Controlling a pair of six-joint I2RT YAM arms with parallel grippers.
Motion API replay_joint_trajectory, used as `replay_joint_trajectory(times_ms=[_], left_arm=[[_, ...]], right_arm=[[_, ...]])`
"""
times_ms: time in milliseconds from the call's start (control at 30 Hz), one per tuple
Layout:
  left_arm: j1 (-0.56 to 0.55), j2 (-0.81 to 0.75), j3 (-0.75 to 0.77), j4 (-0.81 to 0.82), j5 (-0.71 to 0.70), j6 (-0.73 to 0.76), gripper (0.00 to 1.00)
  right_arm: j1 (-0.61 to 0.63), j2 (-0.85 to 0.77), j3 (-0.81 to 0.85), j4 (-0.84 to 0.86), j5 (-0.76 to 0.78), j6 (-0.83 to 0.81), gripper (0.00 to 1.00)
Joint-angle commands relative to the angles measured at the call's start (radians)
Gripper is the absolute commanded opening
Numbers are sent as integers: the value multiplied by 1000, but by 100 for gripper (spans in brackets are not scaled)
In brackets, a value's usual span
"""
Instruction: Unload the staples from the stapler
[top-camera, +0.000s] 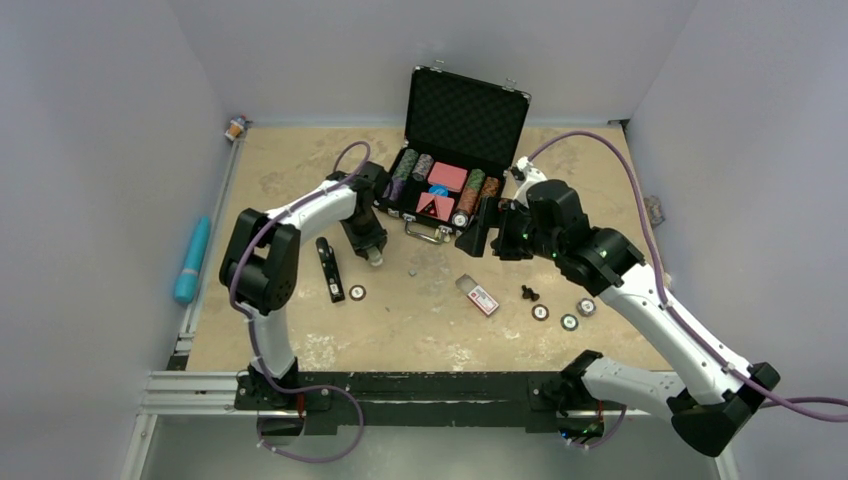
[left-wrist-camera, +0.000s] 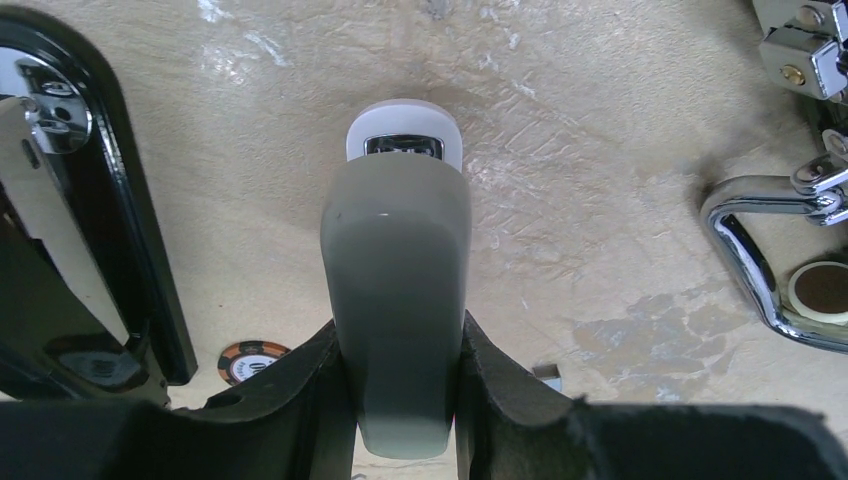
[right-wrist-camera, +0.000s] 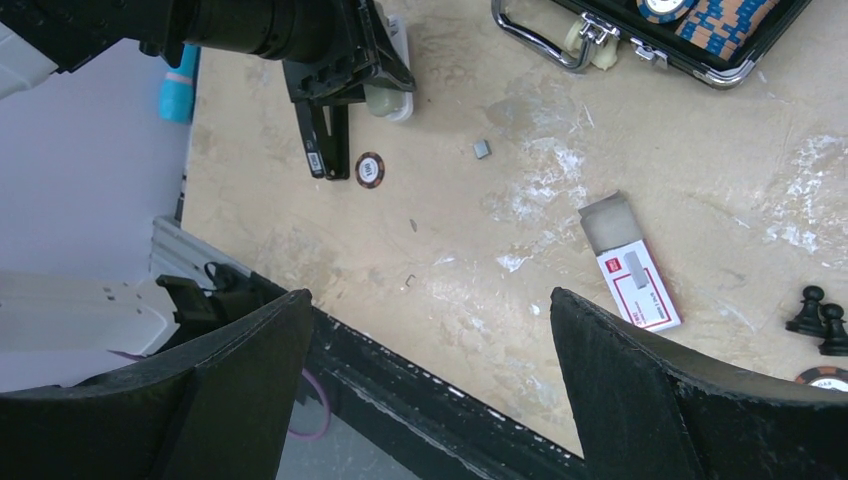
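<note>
The slim black stapler (top-camera: 328, 268) lies flat on the table left of centre, also in the left wrist view (left-wrist-camera: 140, 260) and the right wrist view (right-wrist-camera: 325, 140). Just right of it, my left gripper (top-camera: 372, 252) points down at the table. It is shut on a pale grey-green bar (left-wrist-camera: 398, 280) whose white, metal-lined end (left-wrist-camera: 403, 140) rests near the tabletop. The stapler itself is untouched. My right gripper (top-camera: 478, 232) hovers open and empty (right-wrist-camera: 428, 295) over the table's middle. A small metal staple block (right-wrist-camera: 482, 149) and loose staples (right-wrist-camera: 408, 281) lie on the table.
An open black case (top-camera: 462, 120) with poker chips stands at the back, its chrome handle (left-wrist-camera: 745, 250) near my left gripper. A red-and-white box (top-camera: 480, 296) lies mid-table. Poker chips (top-camera: 357, 293) (top-camera: 540, 312), black chess pieces (top-camera: 529, 293) and a blue tube (top-camera: 192, 260) lie around.
</note>
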Motion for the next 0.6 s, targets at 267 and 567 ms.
replay_joint_trajectory(times_ms=[267, 567], left_arm=[[14, 10, 42, 32, 40, 17, 90], [14, -108, 37, -13, 36, 52, 100]], right_arm=[[-3, 46, 63, -6, 6, -72, 92], [-3, 14, 49, -8, 1, -78, 92]])
